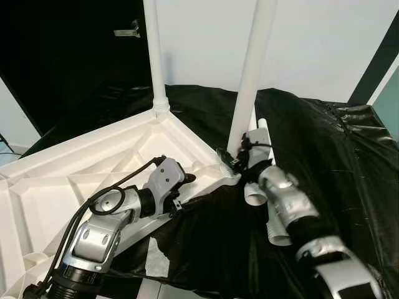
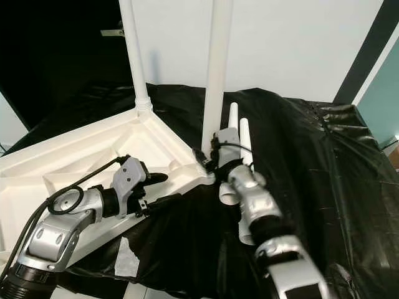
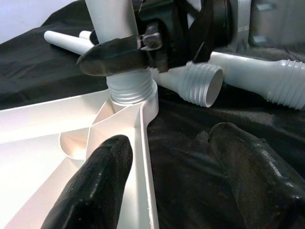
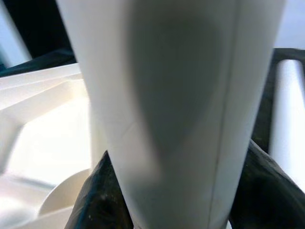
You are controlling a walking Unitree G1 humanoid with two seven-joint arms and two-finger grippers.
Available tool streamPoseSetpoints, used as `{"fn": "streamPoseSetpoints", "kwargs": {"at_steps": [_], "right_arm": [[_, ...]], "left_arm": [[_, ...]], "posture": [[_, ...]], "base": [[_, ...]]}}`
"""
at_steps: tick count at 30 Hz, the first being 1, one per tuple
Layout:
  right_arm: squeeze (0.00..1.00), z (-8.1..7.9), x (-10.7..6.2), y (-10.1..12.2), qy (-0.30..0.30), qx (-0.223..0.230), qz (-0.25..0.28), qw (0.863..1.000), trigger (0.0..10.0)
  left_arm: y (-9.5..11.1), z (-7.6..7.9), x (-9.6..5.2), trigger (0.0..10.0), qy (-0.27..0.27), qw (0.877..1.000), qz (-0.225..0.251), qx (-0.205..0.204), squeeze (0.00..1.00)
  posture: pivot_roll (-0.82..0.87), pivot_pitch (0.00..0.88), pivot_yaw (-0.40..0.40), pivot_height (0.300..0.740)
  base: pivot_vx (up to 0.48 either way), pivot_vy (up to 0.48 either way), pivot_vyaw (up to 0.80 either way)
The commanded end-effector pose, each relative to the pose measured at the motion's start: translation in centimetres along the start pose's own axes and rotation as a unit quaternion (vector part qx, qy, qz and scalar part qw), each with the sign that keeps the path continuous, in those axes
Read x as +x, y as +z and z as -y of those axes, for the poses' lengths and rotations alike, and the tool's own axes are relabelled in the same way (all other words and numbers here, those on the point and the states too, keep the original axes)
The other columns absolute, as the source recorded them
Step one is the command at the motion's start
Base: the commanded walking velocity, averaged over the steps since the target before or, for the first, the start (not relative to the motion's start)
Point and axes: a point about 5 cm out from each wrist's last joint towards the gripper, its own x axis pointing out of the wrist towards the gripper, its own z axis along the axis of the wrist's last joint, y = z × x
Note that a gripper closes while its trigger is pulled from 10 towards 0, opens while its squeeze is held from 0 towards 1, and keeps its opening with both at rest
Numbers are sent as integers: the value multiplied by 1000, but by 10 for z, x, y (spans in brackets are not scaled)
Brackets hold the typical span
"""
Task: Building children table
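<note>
Your right gripper (image 2: 209, 156) pinches the upright white plastic leg (image 1: 249, 81) seated in the corner socket of the upside-down ribbed white tabletop (image 1: 75, 180) on black cloth (image 1: 349, 174), while your left gripper (image 3: 169, 181) hovers spread beside that corner.

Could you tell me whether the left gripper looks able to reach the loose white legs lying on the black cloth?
Probably not directly: the right gripper, shut on the upright white plastic leg, stands between the left gripper and the loose white threaded legs.
</note>
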Motion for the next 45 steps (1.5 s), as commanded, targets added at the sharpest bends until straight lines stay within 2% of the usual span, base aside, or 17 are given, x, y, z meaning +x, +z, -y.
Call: {"fn": "streamPoseSetpoints", "kwargs": {"at_steps": [1, 3, 4, 6, 19, 20, 25, 27, 32, 33, 34, 38, 45], "right_arm": [[0, 12, -8, -20, -48, -19, -49, 997, 10000], [0, 7, -12, -23, -106, -11, -54, 993, 10000], [0, 7, -12, -23, -106, -11, -54, 993, 10000], [0, -4, -15, -20, -109, 21, -39, 993, 10000], [0, -5, -20, -8, -98, 34, -2, 995, 10000], [1000, -5, -22, -8, -99, 31, 0, 995, 10000], [1000, -1, -27, -8, -101, 31, 3, 994, 10000], [1000, 2, -29, -6, -96, 29, 14, 995, 10000], [1000, 2, -31, -3, -88, 37, 22, 995, 10000], [820, 3, -31, -2, -89, 35, 24, 995, 10000], [0, 4, -31, -1, -89, 36, 27, 995, 10000], [0, 6, -34, 1, -90, 38, 31, 995, 10000], [0, 9, -38, -2, -92, 31, 23, 995, 10000]], "left_arm": [[-2, -3, 1, 10000, 28, 1000, -8, 6, 0], [-2, -3, 1, 10000, 28, 1000, -8, 6, 0], [-2, -3, 1, 10000, 28, 1000, -8, 6, 0], [-2, -3, 0, 10000, 29, 1000, -9, 5, 0], [-2, -11, -3, 10000, 47, 999, -16, 10, 0], [-2, -12, -3, 10000, 51, 999, -18, 10, 0], [-3, -18, -8, 10000, 66, 997, -23, 12, 0], [-5, -27, -14, 10000, 84, 996, -34, 19, 0], [-8, -35, -20, 10000, 101, 994, -49, 19, 0], [-10, -38, -24, 10000, 104, 993, -58, 26, 0], [-13, -40, -28, 10000, 105, 992, -66, 27, 0], [-18, -41, -38, 10000, 100, 991, -82, 23, 0], [-34, -34, -52, 10000, 63, 990, -125, 7, 0]], "posture": [[40, 0, -32, 740], [48, 0, -35, 740], [48, 0, -35, 740], [43, 0, -30, 740], [52, 0, -34, 740], [53, 0, -35, 740], [51, 0, -38, 740], [50, 0, -39, 740], [49, 0, -40, 740], [49, 0, -41, 740], [50, 0, -41, 740], [49, 0, -40, 740], [47, 0, -39, 740]], "base": [[0, 0, 0], [0, 0, 0], [0, 0, 0], [0, 0, 0], [0, 0, 0], [0, 0, 0], [0, 0, 0], [0, 0, 0], [0, 0, 0], [0, 0, 0], [0, 0, 0], [0, 0, 0], [0, 0, 0]]}}
